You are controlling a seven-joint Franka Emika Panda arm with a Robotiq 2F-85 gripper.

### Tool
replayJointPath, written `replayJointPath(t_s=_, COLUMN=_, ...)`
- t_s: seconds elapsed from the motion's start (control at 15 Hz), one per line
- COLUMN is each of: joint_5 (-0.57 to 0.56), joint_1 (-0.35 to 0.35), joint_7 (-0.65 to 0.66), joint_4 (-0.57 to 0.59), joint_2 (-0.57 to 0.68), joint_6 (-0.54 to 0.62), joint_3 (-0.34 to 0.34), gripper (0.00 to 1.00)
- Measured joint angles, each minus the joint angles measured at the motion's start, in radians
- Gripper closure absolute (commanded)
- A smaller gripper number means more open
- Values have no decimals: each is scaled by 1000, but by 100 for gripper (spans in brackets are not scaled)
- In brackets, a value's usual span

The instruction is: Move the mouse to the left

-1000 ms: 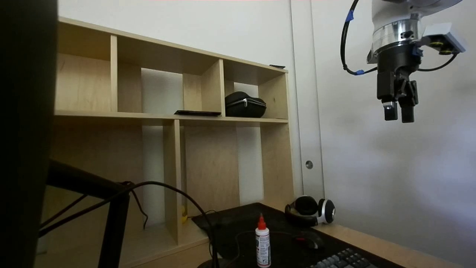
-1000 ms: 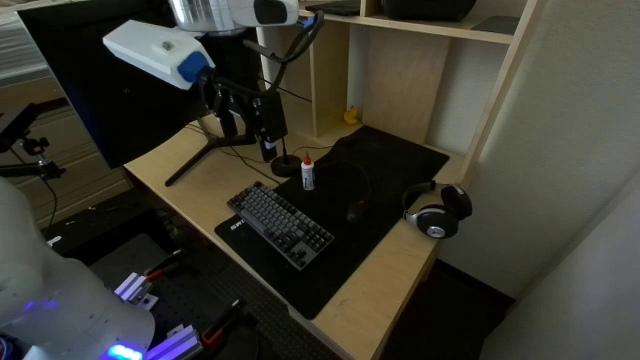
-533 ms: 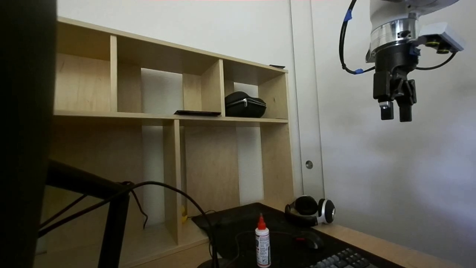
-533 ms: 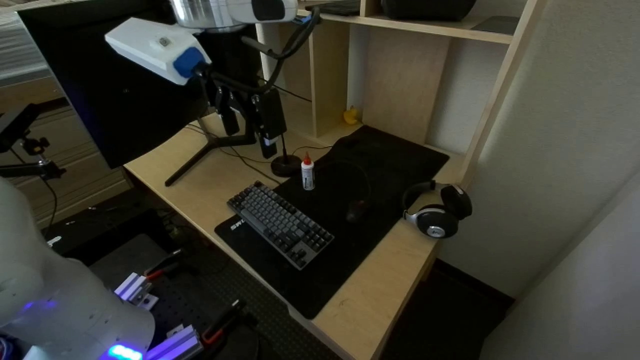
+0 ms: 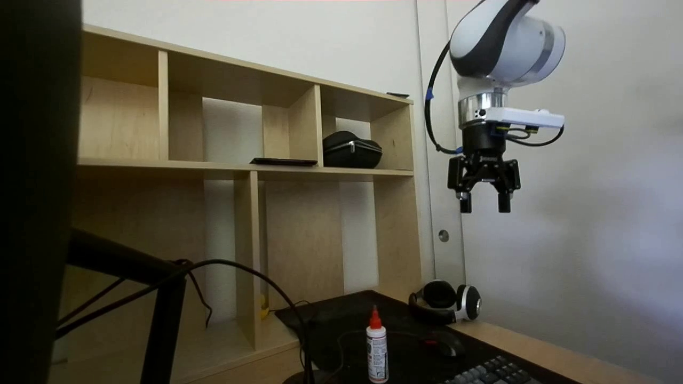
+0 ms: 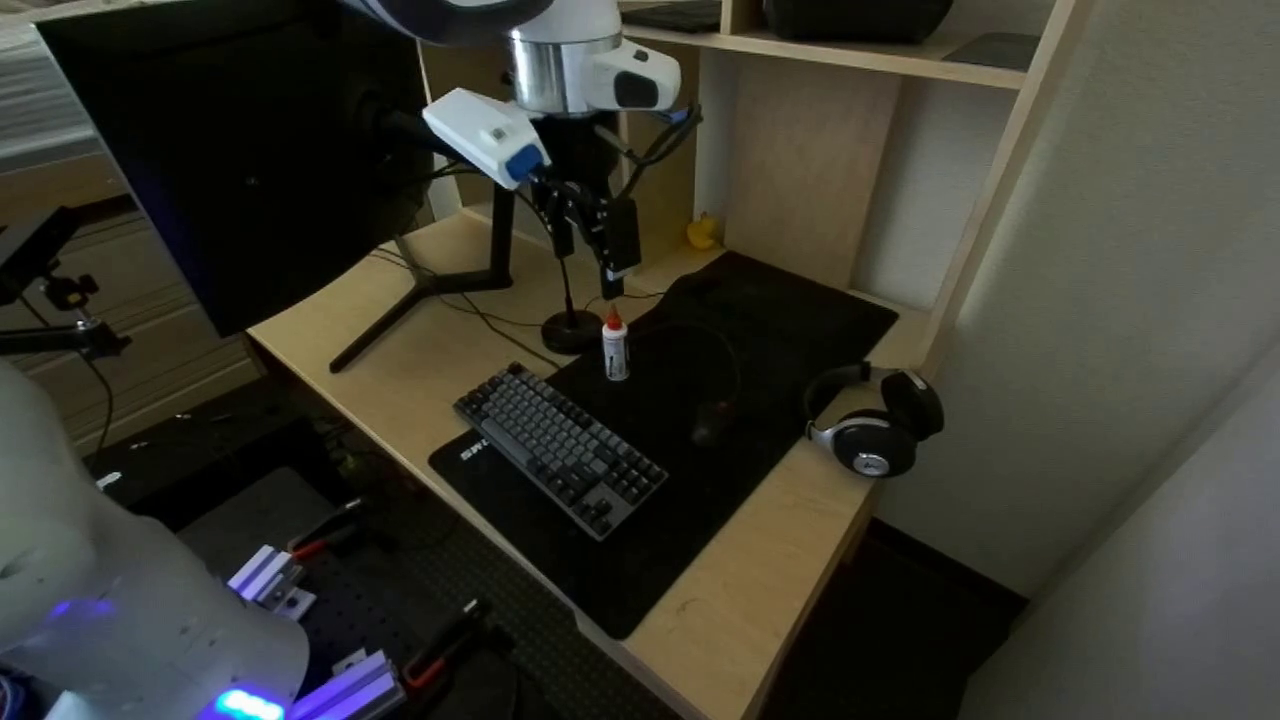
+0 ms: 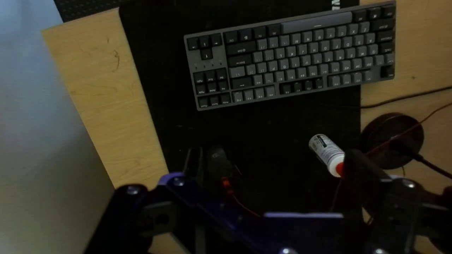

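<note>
The mouse is a small black rounded lump with a red mark. It lies on the dark desk mat in both exterior views and in the wrist view. My gripper is high above the desk in both exterior views. In the wrist view the gripper is open with a wide gap and nothing between its fingers. There the mouse shows just beside the left finger, well below it, and its cable end is partly hidden by the gripper.
A white bottle with a red cap stands upright on the mat. The keyboard lies nearby. Headphones sit at the desk edge. A round black stand, a monitor and wooden shelves are around.
My gripper has moved away from the robot base and lower, leftward in an exterior view and rightward in another. Its fingers look wider apart in an exterior view. The mouse has not moved.
</note>
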Motion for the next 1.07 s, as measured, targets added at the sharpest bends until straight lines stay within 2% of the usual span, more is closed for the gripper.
replayJointPath(t_s=0.13, joint_5=17, joint_1=-3, joint_7=2, joint_4=50, joint_2=72, joint_6=-3, joint_3=0, gripper=0)
replayJointPath(t_s=0.27, joint_5=19, joint_1=-6, joint_7=2, joint_4=68, joint_2=88, joint_6=-7, joint_3=-1, gripper=0)
replayJointPath(t_s=0.47, joint_5=19, joint_1=-7, joint_7=-13, joint_4=69, joint_2=88, joint_6=-25, joint_3=3, gripper=0)
replayJointPath(t_s=0.6, joint_5=10, joint_1=-6, joint_7=-47, joint_4=41, joint_2=131, joint_6=-14, joint_3=9, gripper=0)
replayJointPath(t_s=0.8, joint_5=4, joint_1=-7, joint_7=-120, joint_4=19, joint_2=282, joint_6=127, joint_3=9, gripper=0)
replayJointPath(t_s=1.0, joint_5=-10, joint_1=-22, joint_7=-159, joint_4=52, joint_2=458, joint_6=317, joint_3=9, gripper=0)
replayJointPath(t_s=1.07, joint_5=-11, joint_1=-26, joint_7=-159, joint_4=65, joint_2=490, joint_6=331, joint_3=10, gripper=0)
